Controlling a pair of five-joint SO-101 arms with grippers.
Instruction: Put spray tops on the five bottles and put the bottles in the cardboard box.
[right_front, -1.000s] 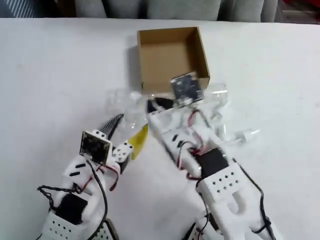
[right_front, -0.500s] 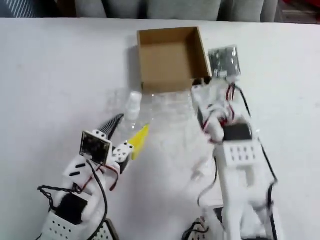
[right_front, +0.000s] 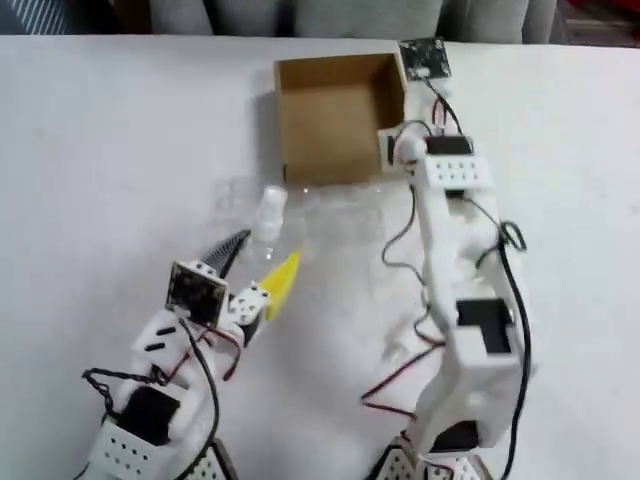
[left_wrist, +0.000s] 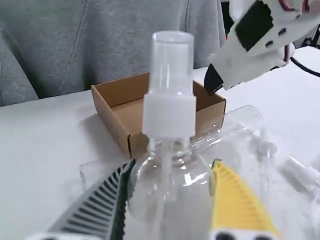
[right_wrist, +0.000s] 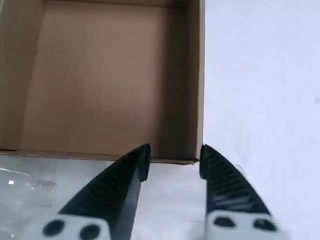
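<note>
Zero bottles in box (right_front: 335, 115), upper centre of high view. We see left gripper (left_wrist: 172, 167) clamped on one capped bottle (right_front: 267, 232), centre-left; right gripper (right_wrist: 172, 160) open, empty, at box edge. Boxing all five remains, we judge

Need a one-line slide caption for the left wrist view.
Left gripper holds an upright clear bottle fitted with a spray top, the cardboard box just behind.

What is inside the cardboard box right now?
The cardboard box shows bare brown floor with nothing on it. The right gripper covers a small strip at its near wall, so that bit is unseen.
</note>
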